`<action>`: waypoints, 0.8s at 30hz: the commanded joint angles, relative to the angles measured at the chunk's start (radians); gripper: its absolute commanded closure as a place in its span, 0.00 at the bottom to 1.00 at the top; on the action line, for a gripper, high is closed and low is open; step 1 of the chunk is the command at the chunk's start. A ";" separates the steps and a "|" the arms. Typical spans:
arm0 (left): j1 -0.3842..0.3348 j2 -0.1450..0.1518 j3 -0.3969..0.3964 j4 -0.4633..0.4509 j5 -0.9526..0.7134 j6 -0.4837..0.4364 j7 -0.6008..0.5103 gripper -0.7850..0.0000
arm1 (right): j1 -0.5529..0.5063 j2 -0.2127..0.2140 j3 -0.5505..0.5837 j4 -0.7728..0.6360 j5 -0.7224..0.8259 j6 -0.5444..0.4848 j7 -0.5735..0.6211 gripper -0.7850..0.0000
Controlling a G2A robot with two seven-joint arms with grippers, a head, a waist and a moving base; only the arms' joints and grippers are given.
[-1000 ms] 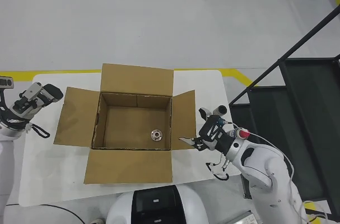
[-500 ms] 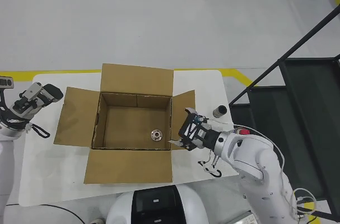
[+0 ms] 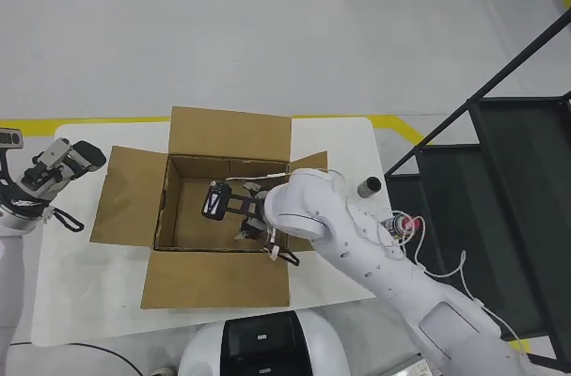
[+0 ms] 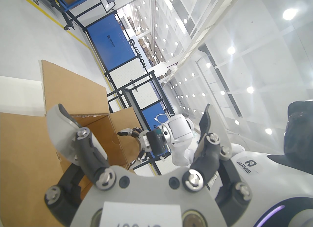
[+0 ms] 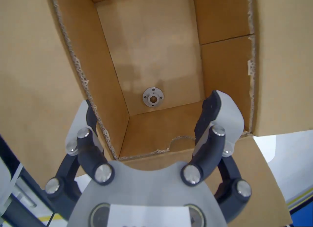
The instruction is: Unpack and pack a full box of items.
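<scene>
Top view: open cardboard box (image 3: 229, 132) sits mid-desk (image 3: 78, 301), all four flaps folded outward. The right arm crosses the box's right flap, and the right tool (image 3: 250, 228) hangs over the opening near the right wall. From this angle I cannot tell how far its fingers are spread. The left tool (image 3: 57, 165) is held off the desk's left edge, well apart from the box. A small dark cylinder (image 3: 368, 186) stands on the desk just right of the box.

Left wrist view: the left tool (image 4: 132, 113) is spread wide with nothing between the fingers. The box (image 4: 22, 140) lies beside and below it, one flap standing up. Farther off, the right tool (image 4: 129, 133) shows above the box rim, fingers parted.

Right wrist view: looking straight down into the box (image 5: 80, 29). The right tool (image 5: 150, 105) is wide and grips nothing. One finger lines up with the torn rim at a corner, the other sits over the opening. Whether either touches cardboard I cannot tell. One metal disc (image 5: 153, 97), with a centre hole and small holes around it, lies flat on the box floor close to the near wall, below the gap between the fingers.
</scene>
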 commanded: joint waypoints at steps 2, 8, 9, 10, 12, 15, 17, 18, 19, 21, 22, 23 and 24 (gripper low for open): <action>0.000 0.000 0.000 0.000 0.000 0.000 0.000 0.00 | 0.046 -0.019 -0.048 0.072 -0.001 0.048 0.005 0.00; 0.000 0.000 0.000 0.000 0.000 0.000 0.000 0.00 | 0.058 -0.024 -0.059 0.087 -0.011 0.058 0.002 0.00; 0.000 0.000 0.000 0.000 0.000 0.000 0.000 0.00 | 0.058 -0.024 -0.059 0.087 -0.011 0.058 0.002 0.00; 0.000 0.000 0.000 0.000 0.000 0.000 0.000 0.00 | 0.058 -0.024 -0.059 0.087 -0.011 0.058 0.002 0.00; 0.000 0.000 0.000 0.000 0.000 0.000 0.000 0.00 | 0.058 -0.024 -0.059 0.087 -0.011 0.058 0.002 0.00; 0.000 0.000 0.000 0.000 0.000 0.000 0.000 0.00 | 0.058 -0.024 -0.059 0.087 -0.011 0.058 0.002 0.00; 0.000 0.000 0.000 0.000 0.000 0.000 0.000 0.00 | 0.058 -0.024 -0.059 0.087 -0.011 0.058 0.002 0.00; 0.000 0.000 0.000 0.000 0.000 0.000 0.000 0.00 | 0.058 -0.024 -0.059 0.087 -0.011 0.058 0.002 0.00; 0.000 0.000 0.000 0.000 0.000 0.000 0.000 0.00 | 0.058 -0.024 -0.059 0.087 -0.011 0.058 0.002 0.00; 0.000 0.000 0.000 0.000 0.000 0.000 0.000 0.00 | 0.058 -0.024 -0.059 0.087 -0.011 0.058 0.002 0.00; 0.000 0.000 0.000 0.000 0.000 0.000 0.000 0.00 | 0.058 -0.024 -0.059 0.087 -0.011 0.058 0.002 0.00; 0.000 0.000 0.000 0.000 0.000 0.000 0.000 0.00 | 0.058 -0.024 -0.059 0.087 -0.011 0.058 0.002 0.00; 0.000 0.000 0.000 0.000 0.000 0.000 0.000 0.00 | 0.058 -0.024 -0.059 0.087 -0.011 0.058 0.002 0.00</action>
